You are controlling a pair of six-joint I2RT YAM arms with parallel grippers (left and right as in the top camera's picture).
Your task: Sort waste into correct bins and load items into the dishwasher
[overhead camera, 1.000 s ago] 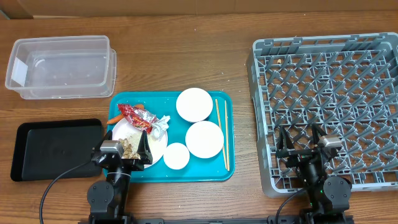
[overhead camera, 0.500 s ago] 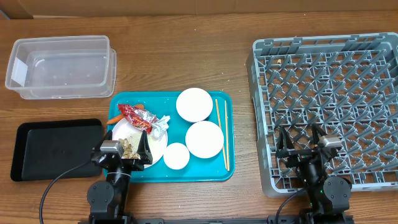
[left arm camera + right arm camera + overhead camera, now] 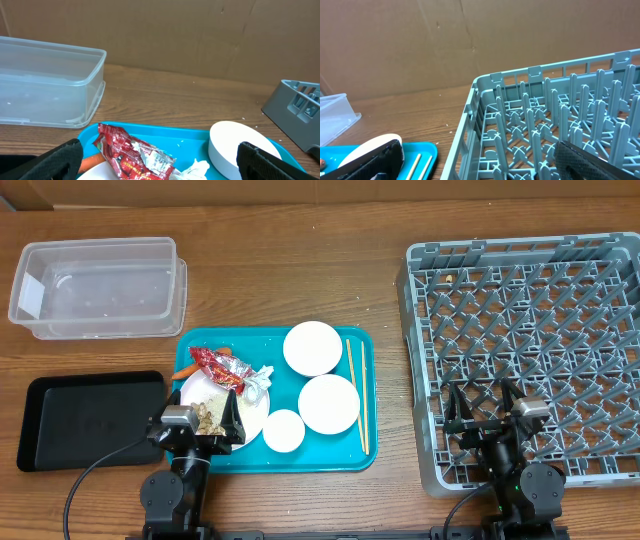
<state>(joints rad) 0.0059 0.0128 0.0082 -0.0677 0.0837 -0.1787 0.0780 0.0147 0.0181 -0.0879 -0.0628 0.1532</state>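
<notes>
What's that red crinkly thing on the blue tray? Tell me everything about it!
It is a red wrapper, shiny and crinkled like thin foil, with white and silvery patches on it. It looks squashed, not neat. It lies at the left end of the teal tray, partly over the far edge of the white plate. An orange carrot pokes out beside it, and crumpled white paper touches its right end. Nothing is holding it.

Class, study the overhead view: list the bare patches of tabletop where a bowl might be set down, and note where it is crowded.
Bare wood lies between the clear tub and the grey rack, beyond the teal tray, and in the narrower strip between tray and rack. The tray itself is crowded, most around the plate.
</notes>
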